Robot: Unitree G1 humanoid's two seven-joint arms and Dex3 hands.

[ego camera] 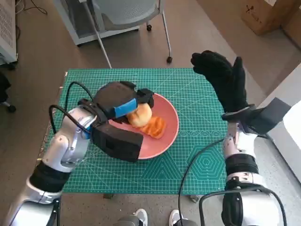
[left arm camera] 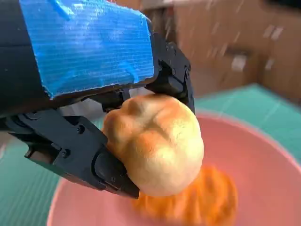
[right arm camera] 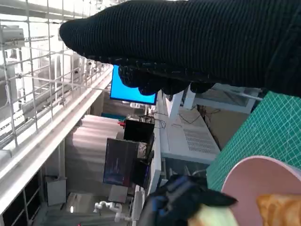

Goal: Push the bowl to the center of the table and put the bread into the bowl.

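- Left hand (ego camera: 120,104) at centre-left of the head view, over the bowl (ego camera: 170,132), gripping the bread (ego camera: 141,114).
- Bread seen best in the left wrist view: pale, round, browned on top, clamped between black fingers (left arm camera: 84,155) at lower left and the hand's taped body above.
- The bread is held clear of the bowl floor.
- Bowl pink, near the middle of the green mat (ego camera: 202,99); its left rim hidden under the left hand and wrist block.
- Orange piece (ego camera: 155,127) in the bowl, just right of and below the bread in the head view; blurred in the left wrist view, kind not clear.
- Right hand (ego camera: 225,80) at upper right of the head view, raised above the mat's right part, fingers spread, holding nothing, well apart from the bowl.
- Right wrist view: glove as a dark band across the top, fingers barely visible; bowl cut off at the lower right corner, bread mostly cut off at the bottom edge beside the dark left hand.
- Chair (ego camera: 127,14) at top centre, cut off by the frame.
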